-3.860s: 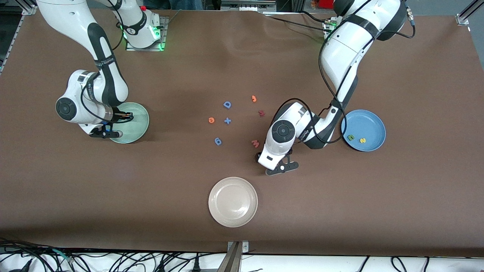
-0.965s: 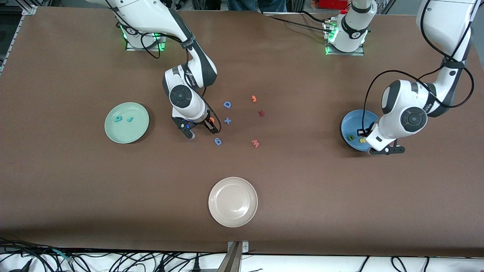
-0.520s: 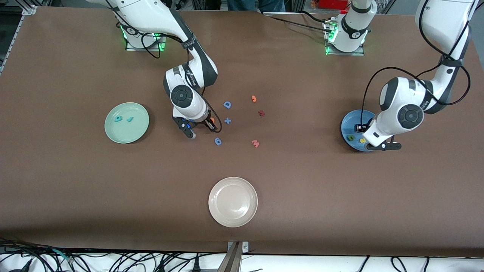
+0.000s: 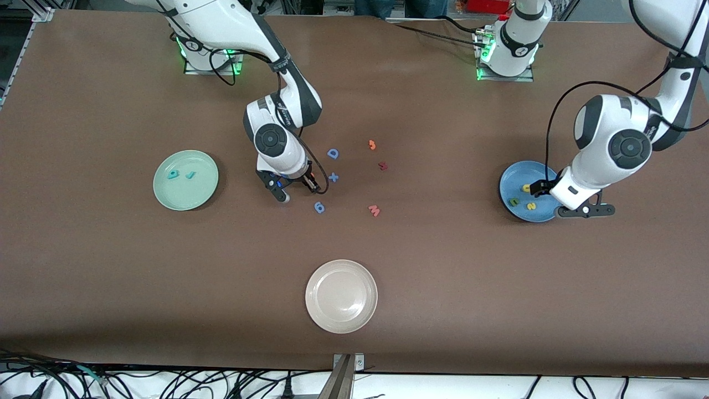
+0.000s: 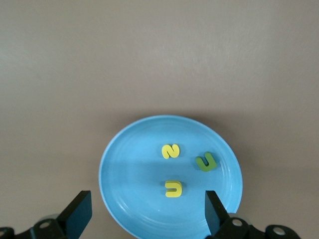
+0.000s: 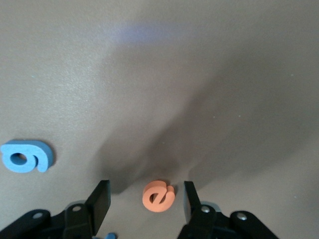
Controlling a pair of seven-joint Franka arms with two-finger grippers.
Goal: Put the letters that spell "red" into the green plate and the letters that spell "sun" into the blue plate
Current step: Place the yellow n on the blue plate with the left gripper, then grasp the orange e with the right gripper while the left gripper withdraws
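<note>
Letters lie split between two plates and the bare table; in the blue plate [image 4: 512,178], at the left arm's end, we see all three of its set: the yellow "s" [image 5: 170,151], the yellow "u" [image 5: 173,188] and the green "n" [image 5: 206,161], each apart from the others; the left gripper [image 5: 144,214] hangs over that plate, its fingers [image 5: 79,214] spread wide with nothing between them; in the green plate [image 4: 202,191], at the right arm's end, we find the teal "d" [image 4: 173,174] and the teal "r" [image 4: 190,174] side by side; the orange "e" [image 6: 158,195] lies on the table among the loose pieces near the middle, and the right gripper [image 6: 145,201] is down around it, one finger on each side, jaws apart and not touching it as far as we can see; the blue "6" piece [image 4: 319,207] lies near it, closer to the front camera; a blue plus sign [image 4: 333,177] sits just beside the right gripper, with the blue "D" [image 4: 332,153] farther from the camera; toward the left arm's end we see a small orange piece [image 4: 372,145], a dark red letter [image 4: 382,165] and the salmon "w" [image 4: 374,210]; a cream plate [image 4: 341,296] sits alone nearest the camera.
</note>
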